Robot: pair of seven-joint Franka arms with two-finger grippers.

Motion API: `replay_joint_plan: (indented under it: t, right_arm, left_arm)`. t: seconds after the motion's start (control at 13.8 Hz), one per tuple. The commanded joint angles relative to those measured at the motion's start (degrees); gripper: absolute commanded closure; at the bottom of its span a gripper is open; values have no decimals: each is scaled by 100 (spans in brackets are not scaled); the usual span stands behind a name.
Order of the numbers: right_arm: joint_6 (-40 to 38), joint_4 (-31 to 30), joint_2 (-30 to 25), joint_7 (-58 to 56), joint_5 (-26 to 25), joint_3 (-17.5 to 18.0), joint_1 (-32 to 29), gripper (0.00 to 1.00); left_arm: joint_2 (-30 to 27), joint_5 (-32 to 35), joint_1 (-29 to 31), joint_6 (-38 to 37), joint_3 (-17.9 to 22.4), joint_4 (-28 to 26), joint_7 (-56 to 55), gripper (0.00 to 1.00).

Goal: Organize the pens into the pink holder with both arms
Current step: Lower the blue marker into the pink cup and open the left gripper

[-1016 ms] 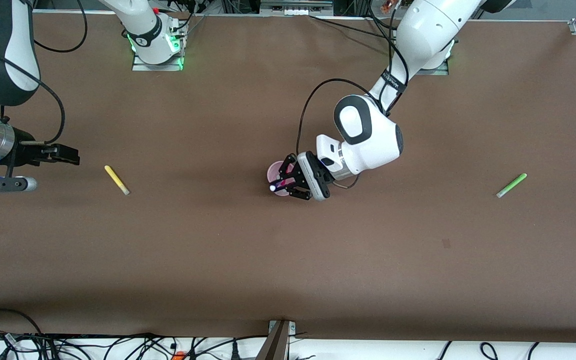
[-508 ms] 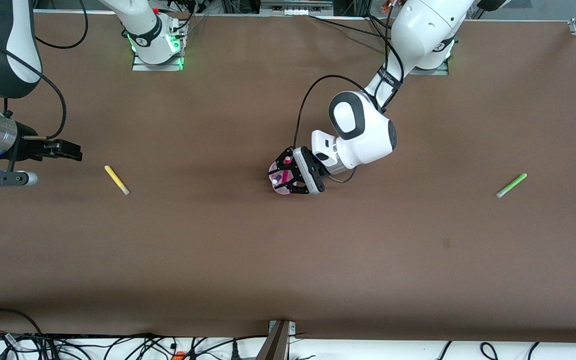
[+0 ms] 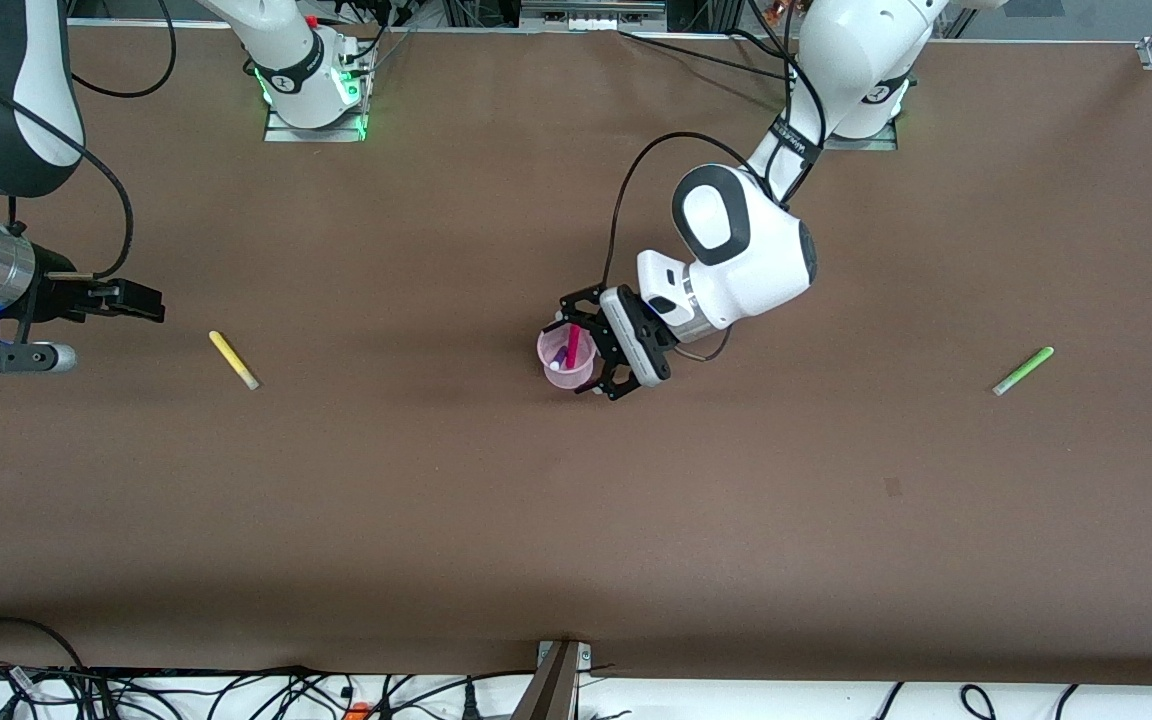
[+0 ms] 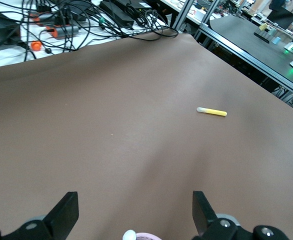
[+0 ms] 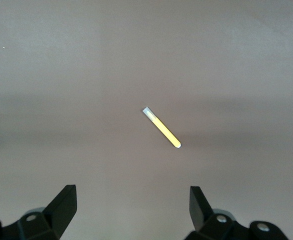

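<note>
The left tool [image 3: 591,345] hangs open over the pink holder [image 3: 568,364], gripping nothing. The front view alone shows the holder at the table's [image 3: 576,520] middle with the magenta pen [image 3: 572,345] and the dark purple pen [image 3: 560,357] in it, and the light green pen [image 3: 1023,370] toward the left arm's end. The right tool [image 5: 131,210], open and empty, waits near the yellow pen [image 5: 161,127]

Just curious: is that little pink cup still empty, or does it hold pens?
Not empty: the pink holder stands upright with a magenta pen and a dark purple pen leaning inside.
</note>
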Motion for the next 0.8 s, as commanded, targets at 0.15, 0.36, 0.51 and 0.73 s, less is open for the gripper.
replay_joint_plan:
  t: [0.15,0.36,0.51,0.73]
  right_arm:
    - [98,-164,-134,60,105,-10,29,1]
    - [90,-164,-134,60,105,-10,20,1]
    - [90,-164,-143,51,105,-10,20,1]
    - [90,-164,-143,25,105,-19,20,1]
  left_arm:
    - [39,805,140,-299,129,462,-43,0]
    - [31,1504,571,-1212,147,561,-78,0]
    - [-13,2065,843,-1775,199,613,-87,0]
    - [-4,2961,1344,-3250,260,1192,-568,0]
